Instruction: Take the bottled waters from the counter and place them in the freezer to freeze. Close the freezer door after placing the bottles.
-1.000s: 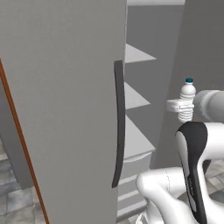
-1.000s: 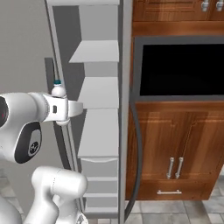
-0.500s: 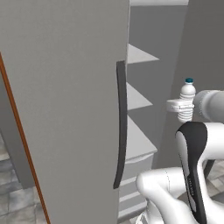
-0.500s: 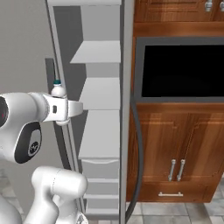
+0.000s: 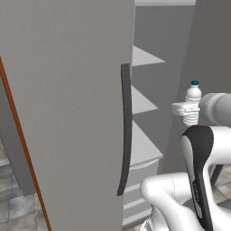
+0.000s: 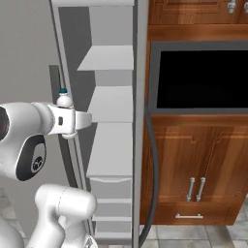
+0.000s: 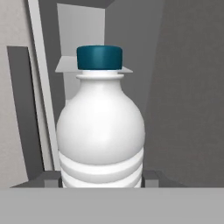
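The tool (image 5: pixel 191 109) is clamped on a bottled water (image 5: pixel 193 95), gripping it low on the body, with the bottle upright and its teal cap (image 7: pixel 99 57) uppermost. In the hand view the bottle stands directly ahead of the camera, the freezer (image 6: pixel 112 104) interior behind it.

The bottle is held in front of the open compartment, level with the middle shelves (image 5: pixel 140 101) and not yet inside. The freezer door (image 5: pixel 67 113) stands swung open to the right, its dark bar handle (image 5: pixel 125 128) on the outer side.

The step in hand appears to be transport to the freezer. The next move likely calls for advancing the bottle over a shelf, lowering it until it rests, then releasing. The door closes only after both bottles are stowed.
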### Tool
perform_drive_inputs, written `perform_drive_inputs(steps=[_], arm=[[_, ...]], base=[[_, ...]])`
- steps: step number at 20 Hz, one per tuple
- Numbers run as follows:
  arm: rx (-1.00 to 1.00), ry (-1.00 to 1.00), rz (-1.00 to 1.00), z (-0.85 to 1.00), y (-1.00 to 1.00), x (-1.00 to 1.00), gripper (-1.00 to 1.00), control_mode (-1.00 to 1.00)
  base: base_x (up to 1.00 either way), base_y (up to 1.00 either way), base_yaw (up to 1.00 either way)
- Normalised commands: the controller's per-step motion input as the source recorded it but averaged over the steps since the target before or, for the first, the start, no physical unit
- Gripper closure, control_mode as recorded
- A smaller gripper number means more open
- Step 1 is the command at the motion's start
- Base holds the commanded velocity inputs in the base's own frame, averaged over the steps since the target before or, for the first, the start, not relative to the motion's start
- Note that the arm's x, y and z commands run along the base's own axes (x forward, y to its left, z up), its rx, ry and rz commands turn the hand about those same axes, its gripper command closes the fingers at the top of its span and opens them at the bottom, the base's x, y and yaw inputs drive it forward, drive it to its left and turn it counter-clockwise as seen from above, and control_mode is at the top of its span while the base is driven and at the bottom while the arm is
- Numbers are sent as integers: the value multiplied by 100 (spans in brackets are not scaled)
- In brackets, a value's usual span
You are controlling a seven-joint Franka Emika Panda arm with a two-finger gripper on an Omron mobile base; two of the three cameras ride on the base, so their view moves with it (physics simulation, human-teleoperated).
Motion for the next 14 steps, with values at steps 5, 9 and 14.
perform_drive_inputs(steps=[5,9,14], arm=[[0,0,0,0,0,0,100,100],[0,0,0,0,0,0,100,100],[0,0,0,0,0,0,100,100]], base=[[49,-6,0],[48,0,0],[34,0,0]])
